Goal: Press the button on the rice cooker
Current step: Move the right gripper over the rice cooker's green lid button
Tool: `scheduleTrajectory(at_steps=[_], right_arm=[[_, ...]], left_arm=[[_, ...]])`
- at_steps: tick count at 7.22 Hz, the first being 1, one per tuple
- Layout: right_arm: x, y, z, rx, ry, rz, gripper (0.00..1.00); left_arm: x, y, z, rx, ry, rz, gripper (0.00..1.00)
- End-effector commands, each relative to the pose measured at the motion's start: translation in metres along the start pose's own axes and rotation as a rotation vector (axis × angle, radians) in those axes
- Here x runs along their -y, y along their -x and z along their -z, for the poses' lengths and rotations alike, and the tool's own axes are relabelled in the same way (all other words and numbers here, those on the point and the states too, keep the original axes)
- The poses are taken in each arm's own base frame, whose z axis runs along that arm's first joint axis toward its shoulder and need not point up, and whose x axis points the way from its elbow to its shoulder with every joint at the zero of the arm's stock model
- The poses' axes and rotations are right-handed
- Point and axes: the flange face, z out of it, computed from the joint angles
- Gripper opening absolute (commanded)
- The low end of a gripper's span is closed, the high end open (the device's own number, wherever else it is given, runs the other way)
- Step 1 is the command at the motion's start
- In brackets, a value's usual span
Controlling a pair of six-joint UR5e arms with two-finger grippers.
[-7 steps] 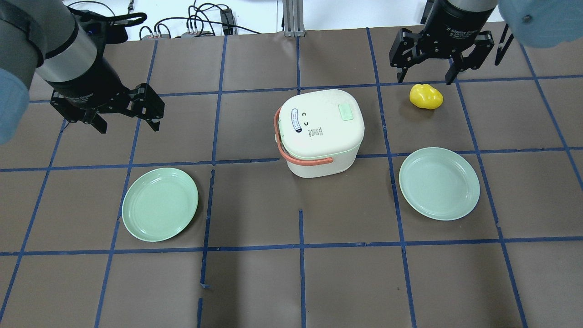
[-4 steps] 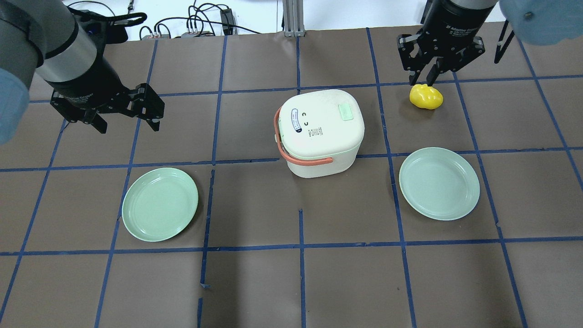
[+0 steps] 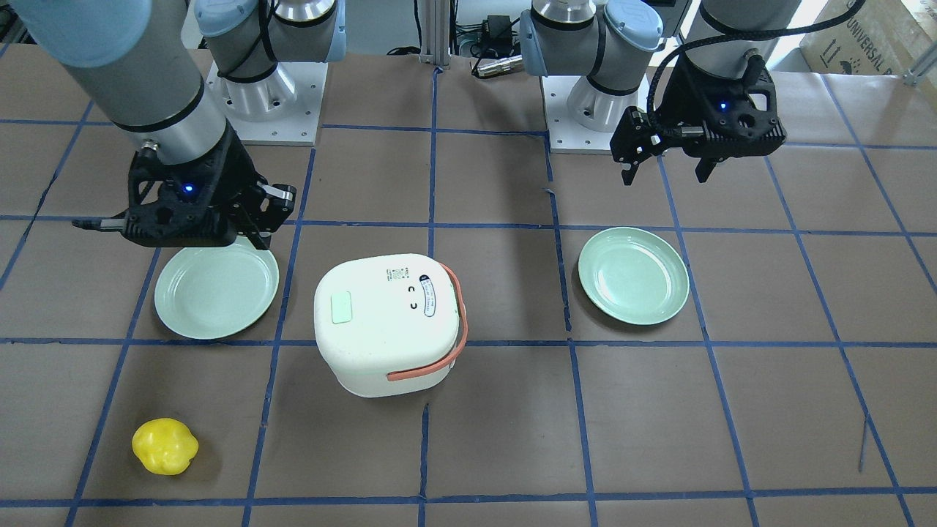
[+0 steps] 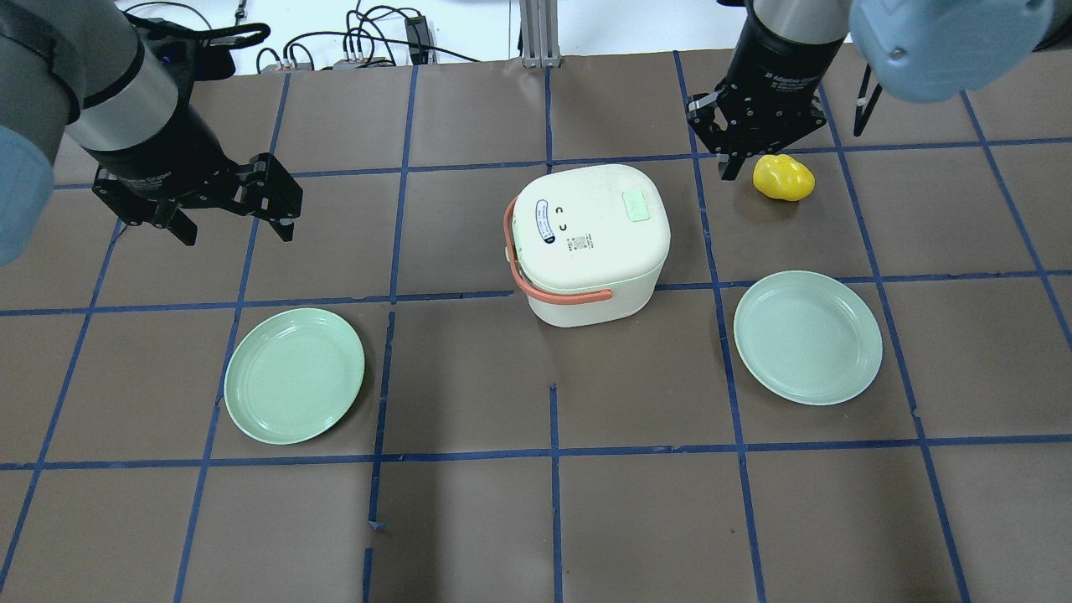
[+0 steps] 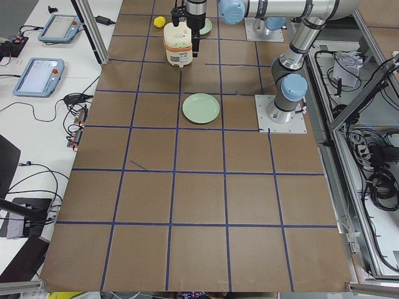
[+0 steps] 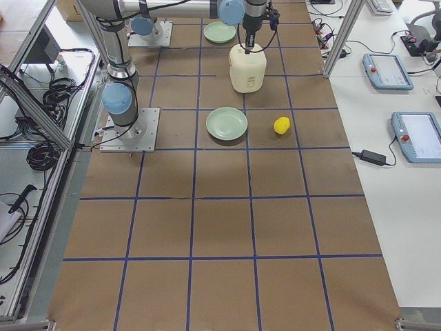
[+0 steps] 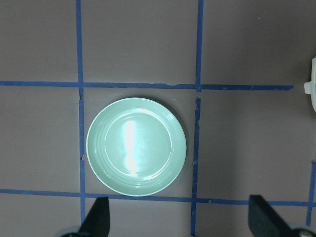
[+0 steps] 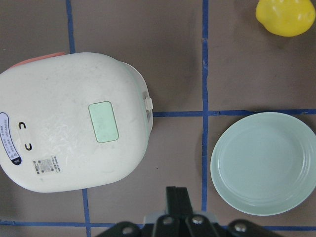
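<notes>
1. Overhead: the rice cooker [image 4: 586,251] stands at the middle of the table [image 4: 469,377]. Its button [image 4: 636,206], a pale green rectangle, sits on the right part of the top, with its long side pointing roughly away from the robot. The right gripper [image 4: 730,163] hangs just past the cooker's right side, beside a yellow toy fruit [image 4: 783,177]. From it, the button lies to the left and slightly farther from the robot. The left gripper [image 4: 234,224] is well apart on the other side, spread wide and empty, so the right arm is clearly the nearer one.
2. Front-facing: the button [image 3: 341,307] is on the half of the top toward the right arm. That gripper's closed tips show just below its body here.
3. Right wrist: the fingers [image 8: 177,197] are pressed together into one narrow tip, holding and touching nothing. The button [image 8: 104,121] lies up and left of the tip, and a green plate [image 8: 264,163] lies to the right.
4. Left wrist: the fingertips [image 7: 98,217] stand far apart above a second plate [image 7: 136,146]. Only the cooker's edge shows at the right border.
5. Side views: the right arm is at the cooker, but it is too small to judge the jaws.
</notes>
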Motion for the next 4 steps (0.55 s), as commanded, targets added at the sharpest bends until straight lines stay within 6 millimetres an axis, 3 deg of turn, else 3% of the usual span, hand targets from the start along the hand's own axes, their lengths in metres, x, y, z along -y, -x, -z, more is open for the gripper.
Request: scheduleTrajectory(at_steps=[1,4], right_arm=[[0.002,0.025,-0.022,-0.001,0.035,0.043,0.07],[0.017,0.039,-0.051,-0.003,0.049,0.066,0.07]], left_arm=[[0.0,0.0,0.0,0.0,-0.001,0.0,1.0],[0.0,0.0,0.0,0.0,-0.001,0.0,1.0]])
